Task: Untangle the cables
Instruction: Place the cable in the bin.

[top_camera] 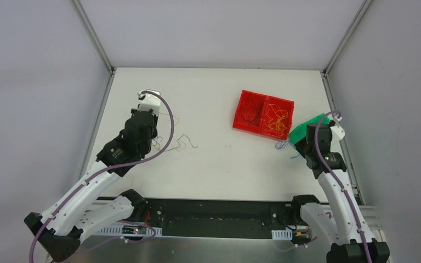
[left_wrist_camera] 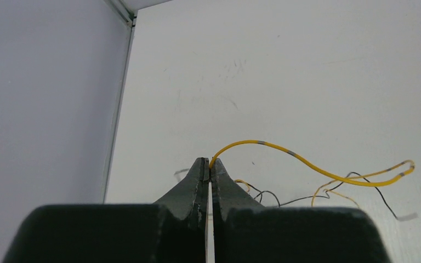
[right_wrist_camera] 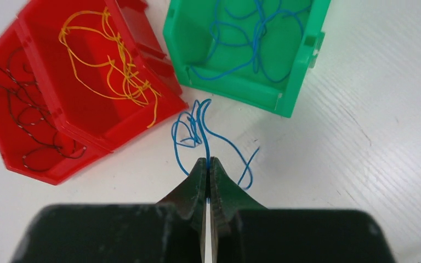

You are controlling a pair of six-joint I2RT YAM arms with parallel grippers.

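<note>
My left gripper (left_wrist_camera: 210, 163) is shut on the end of a yellow cable (left_wrist_camera: 307, 161), which arcs to the right above the white table. Thin dark cables (left_wrist_camera: 285, 201) and a thinner yellow strand lie tangled beneath it. From above, these loose cables (top_camera: 183, 141) trail to the right of the left wrist, whose fingers are hidden under the arm. My right gripper (right_wrist_camera: 208, 160) is shut on a curly blue cable (right_wrist_camera: 197, 129) held up above the table just in front of a green bin (right_wrist_camera: 290, 82). That bin holds more blue cables.
A red two-part bin (right_wrist_camera: 87, 134) sits left of the green one, with yellow cables (right_wrist_camera: 115, 66) in one part and dark cables (right_wrist_camera: 27, 109) in the other. From above, the red bin (top_camera: 235, 121) and green bin (top_camera: 307, 129) stand at the right. Enclosure walls ring the table.
</note>
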